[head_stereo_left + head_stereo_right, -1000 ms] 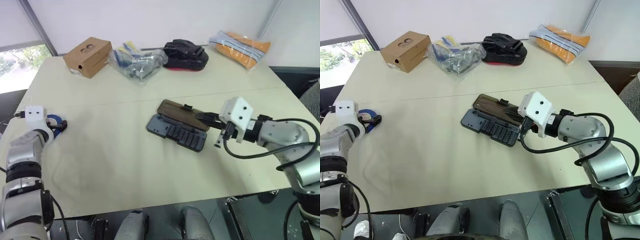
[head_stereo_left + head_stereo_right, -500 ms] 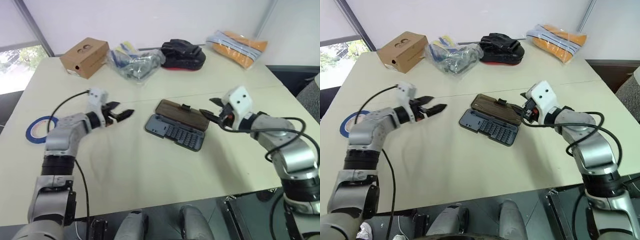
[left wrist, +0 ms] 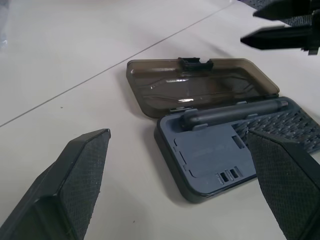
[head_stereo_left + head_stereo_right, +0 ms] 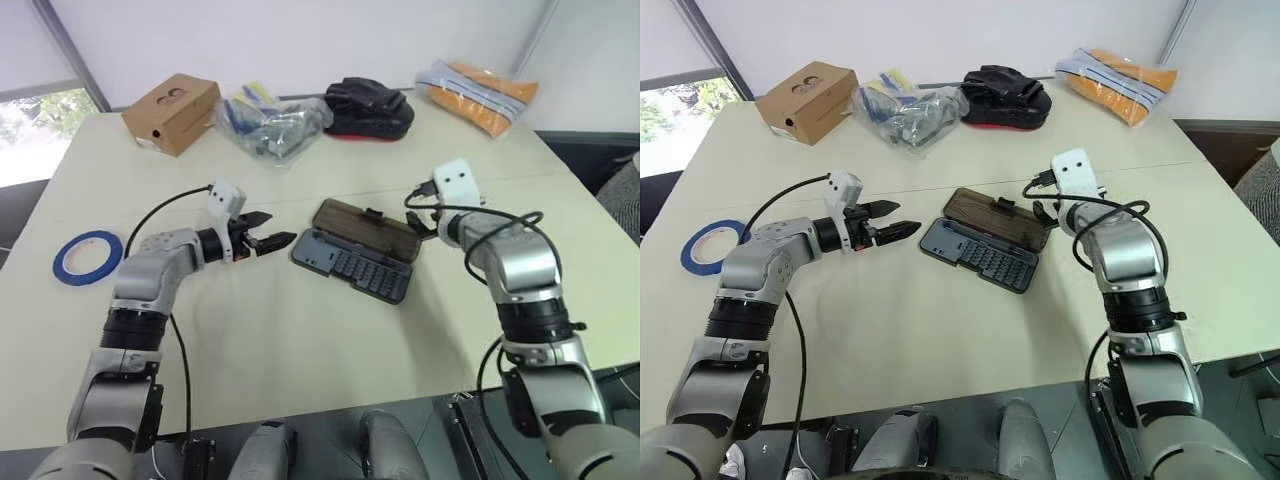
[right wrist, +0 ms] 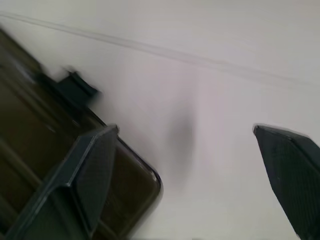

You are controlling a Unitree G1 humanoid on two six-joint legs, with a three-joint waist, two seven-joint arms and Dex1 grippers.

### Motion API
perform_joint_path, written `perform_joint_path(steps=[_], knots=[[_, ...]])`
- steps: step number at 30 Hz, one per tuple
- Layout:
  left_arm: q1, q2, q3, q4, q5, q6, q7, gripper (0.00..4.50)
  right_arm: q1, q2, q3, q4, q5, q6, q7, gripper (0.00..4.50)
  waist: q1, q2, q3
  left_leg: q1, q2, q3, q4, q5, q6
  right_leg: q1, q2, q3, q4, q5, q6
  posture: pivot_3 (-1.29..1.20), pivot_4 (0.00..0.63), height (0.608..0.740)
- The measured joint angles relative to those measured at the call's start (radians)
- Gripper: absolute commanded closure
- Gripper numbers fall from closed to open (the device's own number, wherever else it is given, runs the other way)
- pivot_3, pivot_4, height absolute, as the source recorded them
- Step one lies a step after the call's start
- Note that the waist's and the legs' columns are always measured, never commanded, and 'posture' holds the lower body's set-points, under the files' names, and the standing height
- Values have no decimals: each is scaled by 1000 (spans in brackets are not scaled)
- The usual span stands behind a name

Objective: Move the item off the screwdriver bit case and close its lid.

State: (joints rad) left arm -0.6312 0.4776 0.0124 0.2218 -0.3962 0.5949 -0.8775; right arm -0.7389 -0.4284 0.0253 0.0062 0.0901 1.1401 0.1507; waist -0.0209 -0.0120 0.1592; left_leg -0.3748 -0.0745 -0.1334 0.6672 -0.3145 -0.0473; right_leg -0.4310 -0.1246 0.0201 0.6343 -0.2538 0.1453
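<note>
Lid (image 4: 365, 226) lies flat open at 12 o'clock of case tray (image 4: 352, 265); R hand (image 4: 422, 214) nearer, at lid's 3 o'clock end, empty w/ jaws wide; L hand (image 4: 272, 243) likewise, at tray's 9.

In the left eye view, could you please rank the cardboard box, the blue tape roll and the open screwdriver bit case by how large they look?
1. The screwdriver bit case, lying open with its lid laid flat.
2. The cardboard box, though it sits farther from the camera, so its real size is unsure.
3. The blue tape roll.
</note>
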Motion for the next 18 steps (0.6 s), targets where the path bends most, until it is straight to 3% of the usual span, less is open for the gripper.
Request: perform_joint_path(steps=[8, 18], knots=[[0, 0, 0, 7, 18, -21, -3, 0, -133, 91, -104, 7, 9, 407, -32, 34, 0, 0, 0, 0, 0, 0, 0, 0, 0, 0, 0, 0, 0, 0, 0, 0, 150, 740], [1, -5, 0, 8, 26, -24, 9, 0, -135, 144, -225, 87, -27, 465, -100, 34, -5, 0, 0, 0, 0, 0, 0, 0, 0, -1, 0, 0, 2, 0, 0, 0, 150, 740]])
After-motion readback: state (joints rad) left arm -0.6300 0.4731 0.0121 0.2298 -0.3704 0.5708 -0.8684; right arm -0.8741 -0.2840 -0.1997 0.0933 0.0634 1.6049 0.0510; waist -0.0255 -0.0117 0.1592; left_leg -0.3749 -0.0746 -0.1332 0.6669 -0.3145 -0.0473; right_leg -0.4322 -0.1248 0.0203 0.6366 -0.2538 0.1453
